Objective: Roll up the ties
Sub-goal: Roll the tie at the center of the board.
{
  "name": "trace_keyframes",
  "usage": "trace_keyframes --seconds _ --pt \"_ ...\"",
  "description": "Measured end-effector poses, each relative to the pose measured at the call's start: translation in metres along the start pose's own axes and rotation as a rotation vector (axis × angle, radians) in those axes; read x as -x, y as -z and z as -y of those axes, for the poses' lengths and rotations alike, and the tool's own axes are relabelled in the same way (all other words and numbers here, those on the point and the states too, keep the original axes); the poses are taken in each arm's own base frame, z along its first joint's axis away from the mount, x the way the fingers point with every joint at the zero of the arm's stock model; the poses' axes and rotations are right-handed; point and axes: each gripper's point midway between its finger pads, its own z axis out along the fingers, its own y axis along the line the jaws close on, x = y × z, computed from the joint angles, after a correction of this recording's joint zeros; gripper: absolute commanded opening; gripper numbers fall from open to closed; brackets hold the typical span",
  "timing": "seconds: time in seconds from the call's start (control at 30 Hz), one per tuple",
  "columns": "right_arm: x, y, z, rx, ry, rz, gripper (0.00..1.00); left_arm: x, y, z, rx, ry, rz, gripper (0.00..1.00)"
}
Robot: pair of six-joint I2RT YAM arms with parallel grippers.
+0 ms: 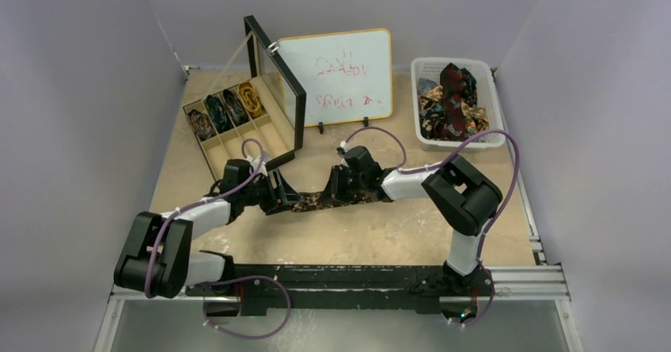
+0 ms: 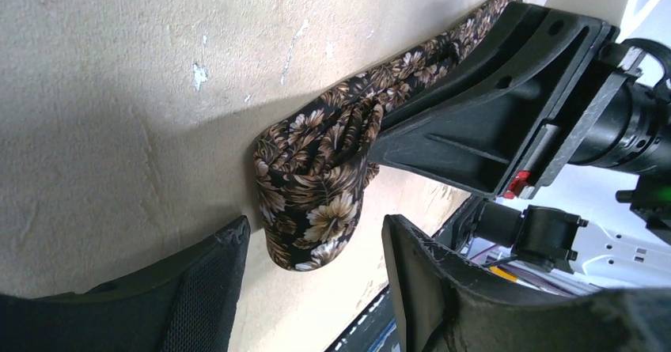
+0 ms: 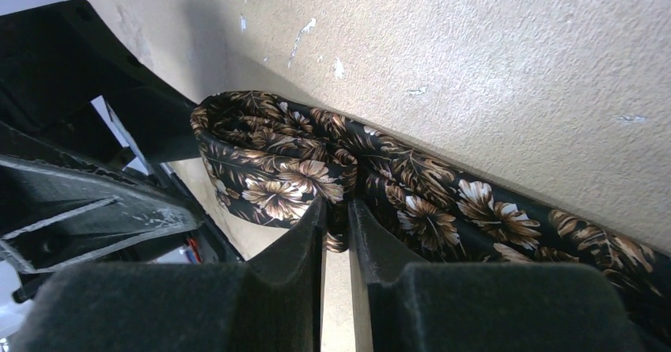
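from above, the brown floral tie [image 1: 316,200] lies flat on the tan table [image 1: 396,225], strung out between the left gripper [image 1: 277,192] and the right gripper [image 1: 339,187], both down low over it. behind them, a compartment box [image 1: 269,134] with its lid propped up holds rolled ties [image 1: 225,107], a whiteboard [image 1: 336,75] stands at the back, and a white basket [image 1: 459,141] of loose ties [image 1: 453,99] sits to the right, with grey walls close on both sides. over to the left wrist: the left gripper [image 2: 316,225] is spread wide, and the tie's doubled-over end [image 2: 316,202] bulges right between the fingers [image 2: 198,289], not clamped. now the right wrist: the right gripper [image 3: 336,210] is pressed together, pinching the tie [image 3: 316,162] just behind that loop. this fabric looks light, limp and a bit slick, so it should sag and unfurl if let go; best bite is across the folded end, full width. the table is scuffed and matte, likely enough grip to roll against.
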Motion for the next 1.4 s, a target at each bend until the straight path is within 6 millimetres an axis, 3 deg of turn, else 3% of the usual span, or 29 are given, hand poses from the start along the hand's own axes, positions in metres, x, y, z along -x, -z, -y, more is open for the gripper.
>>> trace_keyframes --seconds 0.27,0.7,1.13,1.4 --pt "0.000 -0.001 0.000 0.021 -0.007 -0.019 0.16 -0.003 -0.008 -0.002 -0.047 -0.038 -0.023 0.59" --pt "0.000 -0.001 0.000 0.044 -0.017 -0.038 0.15 -0.003 -0.014 -0.001 -0.108 -0.080 -0.020 0.47" --pt "0.000 -0.002 -0.001 0.055 -0.015 -0.042 0.17 -0.003 -0.018 -0.004 -0.100 -0.050 -0.038 0.19" --pt "0.002 0.004 -0.004 0.044 0.019 -0.038 0.24 0.003 -0.016 0.000 -0.058 -0.014 -0.062 0.10"
